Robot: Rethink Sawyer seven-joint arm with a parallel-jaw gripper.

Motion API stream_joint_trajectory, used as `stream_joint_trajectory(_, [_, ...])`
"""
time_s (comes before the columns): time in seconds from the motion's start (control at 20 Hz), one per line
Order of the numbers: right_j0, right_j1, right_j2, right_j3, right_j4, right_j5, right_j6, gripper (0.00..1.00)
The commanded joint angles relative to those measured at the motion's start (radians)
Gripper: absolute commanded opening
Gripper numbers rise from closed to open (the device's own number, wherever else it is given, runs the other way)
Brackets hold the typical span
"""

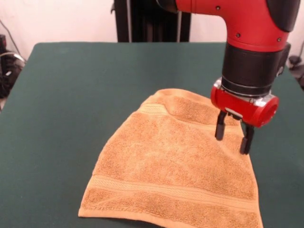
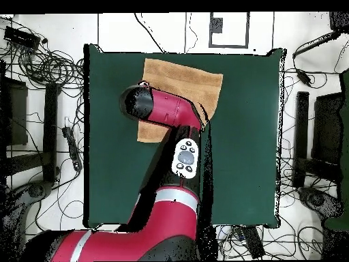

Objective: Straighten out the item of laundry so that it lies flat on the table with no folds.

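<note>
The golden-orange towel (image 1: 171, 166) lies spread on the dark green table (image 1: 71, 95), at the near right of the front view. Its near edge runs to the picture's bottom. Its woven band (image 1: 154, 108) shows near the far edge, where the cloth looks rumpled and doubled over. My gripper (image 1: 232, 134) is open, with its fingers pointing down, right at the towel's far right part; I cannot tell if they touch it. In the overhead view the towel (image 2: 184, 78) lies at the table's (image 2: 245, 136) far side, partly under my arm (image 2: 160, 109), which hides the gripper.
The robot's pedestal (image 1: 152, 19) stands behind the table's far edge. Black gear and cables (image 1: 7, 66) lie off the table's left side. In the overhead view cables (image 2: 48, 68) and stands ring the table on the floor.
</note>
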Motion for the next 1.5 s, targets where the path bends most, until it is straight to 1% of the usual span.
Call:
stream_joint_trajectory(0.05, [-0.025,-0.031,0.074,0.014,-0.138,0.037,-0.123,1.0])
stream_joint_trajectory(0.15, [-0.021,-0.046,0.09,0.067,-0.144,0.008,-0.098,1.0])
stream_joint_trajectory(0.25, [-0.001,-0.069,0.097,0.153,-0.147,-0.011,-0.032,1.0])
stream_joint_trajectory(0.35, [0.03,-0.075,0.091,0.208,-0.139,-0.005,0.048,1.0])
stream_joint_trajectory(0.45, [0.065,-0.068,0.073,0.221,-0.132,0.005,0.115,1.0])
stream_joint_trajectory(0.55, [0.076,-0.062,0.082,0.233,-0.123,-0.004,0.143,1.0])
stream_joint_trajectory(0.75, [0.08,-0.053,0.116,0.259,-0.095,-0.015,0.166,1.0])
stream_joint_trajectory(0.85, [0.094,-0.045,0.113,0.265,-0.084,-0.018,0.186,1.0])
stream_joint_trajectory(1.1, [0.076,0.006,0.127,0.248,-0.113,0.045,0.107,1.0])
stream_joint_trajectory(1.2, [0.063,0.029,0.134,0.247,-0.123,0.034,0.088,1.0])
stream_joint_trajectory(1.3, [0.066,0.05,0.121,0.241,-0.13,0.02,0.094,1.0])
stream_joint_trajectory(1.4, [0.046,0.061,0.148,0.26,-0.12,-0.016,0.094,1.0])
stream_joint_trajectory(1.5, [0.052,0.075,0.14,0.265,-0.124,-0.043,0.107,1.0])
